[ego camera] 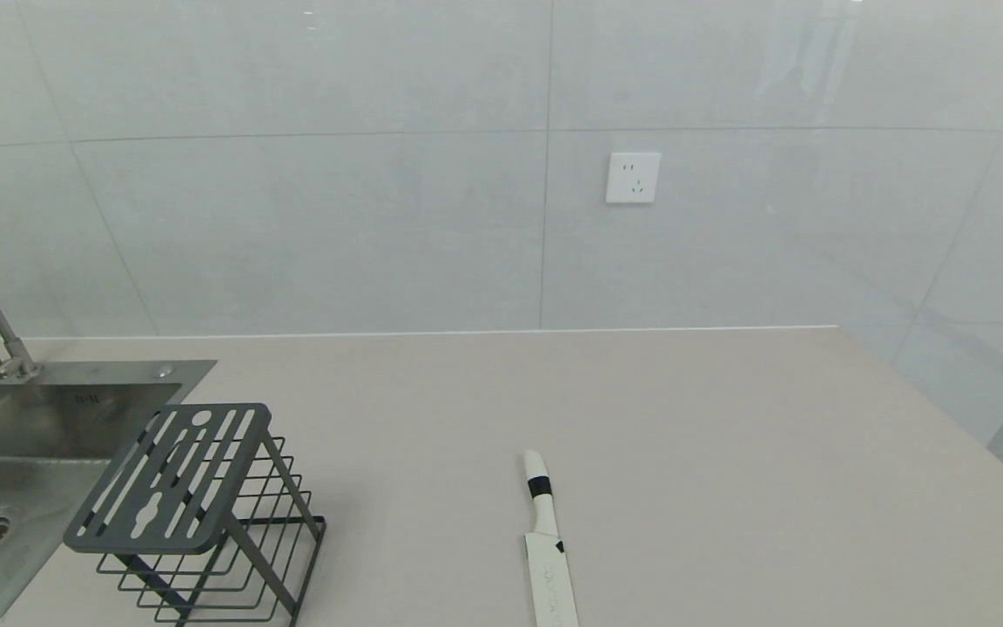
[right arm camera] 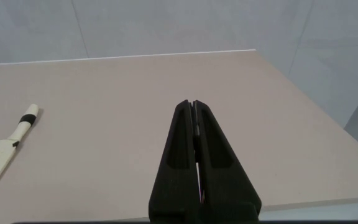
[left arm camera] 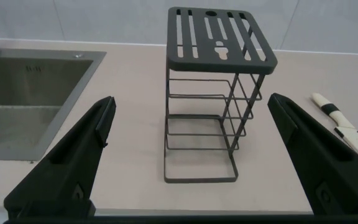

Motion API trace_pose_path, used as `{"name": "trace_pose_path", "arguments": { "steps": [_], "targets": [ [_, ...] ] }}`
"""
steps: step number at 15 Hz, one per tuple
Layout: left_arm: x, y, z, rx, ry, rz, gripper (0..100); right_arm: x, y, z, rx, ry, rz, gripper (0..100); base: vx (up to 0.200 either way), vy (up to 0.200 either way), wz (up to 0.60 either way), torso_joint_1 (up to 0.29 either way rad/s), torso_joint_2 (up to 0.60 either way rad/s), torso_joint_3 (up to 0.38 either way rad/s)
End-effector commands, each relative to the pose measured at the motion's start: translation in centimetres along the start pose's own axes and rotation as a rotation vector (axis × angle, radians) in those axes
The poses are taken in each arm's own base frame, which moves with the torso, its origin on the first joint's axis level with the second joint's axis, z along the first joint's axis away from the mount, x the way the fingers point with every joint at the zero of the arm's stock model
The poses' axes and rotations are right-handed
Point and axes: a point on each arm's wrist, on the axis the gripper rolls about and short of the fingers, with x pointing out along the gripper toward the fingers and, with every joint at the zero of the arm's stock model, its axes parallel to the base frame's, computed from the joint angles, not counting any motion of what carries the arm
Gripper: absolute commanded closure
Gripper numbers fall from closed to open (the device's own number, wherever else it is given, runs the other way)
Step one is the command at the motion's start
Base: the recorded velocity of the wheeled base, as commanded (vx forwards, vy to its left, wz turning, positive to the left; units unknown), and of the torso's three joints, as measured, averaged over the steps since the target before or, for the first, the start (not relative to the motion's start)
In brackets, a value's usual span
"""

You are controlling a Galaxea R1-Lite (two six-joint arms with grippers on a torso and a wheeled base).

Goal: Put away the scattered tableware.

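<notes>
head view, wire rack (ego camera: pixel 172 488) beside sink (ego camera: pixel 75 373), white knife (ego camera: pixel 545 540) on counter (ego camera: pixel 728 453)

- Wall (ego camera: pixel 292 218): large pale grey glossy tiles; carries a white socket (ego camera: pixel 632 178).
- Countertop (ego camera: pixel 684 418): plain beige.
- Sink (ego camera: pixel 31 409): steel, at counter's left end; tap (ego camera: pixel 12 361) stands behind.

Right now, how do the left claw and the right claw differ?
The left claw is open, its fingers spread wide; the right claw is shut, its fingers pressed together. The left claw points toward the slotted rack on the counter; the right claw points over bare counter, with the knife lying off to one side. Both are black and empty.
</notes>
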Motion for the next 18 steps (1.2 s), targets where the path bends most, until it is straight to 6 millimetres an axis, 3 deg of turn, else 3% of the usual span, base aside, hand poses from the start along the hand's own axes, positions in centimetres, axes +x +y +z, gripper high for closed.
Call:
{"name": "trace_pose_path", "arguments": {
  "steps": [1,12,18],
  "targets": [
    [0.01,0.0,0.01,-0.001,0.001,0.001,0,0.01,0.0,-0.01,-0.001,0.002,0.001,100,0.0,0.0,0.0,0.0,0.0,0.0],
    [0.01,0.0,0.01,-0.001,0.001,0.001,0,0.01,0.0,-0.01,0.001,0.002,0.001,100,0.0,0.0,0.0,0.0,0.0,0.0],
    [0.02,-0.01,-0.03,0.025,0.003,-0.003,0,0.01,0.01,0.01,-0.004,0.001,0.002,100,0.0,0.0,0.0,0.085,-0.06,0.017]
  ]
}}
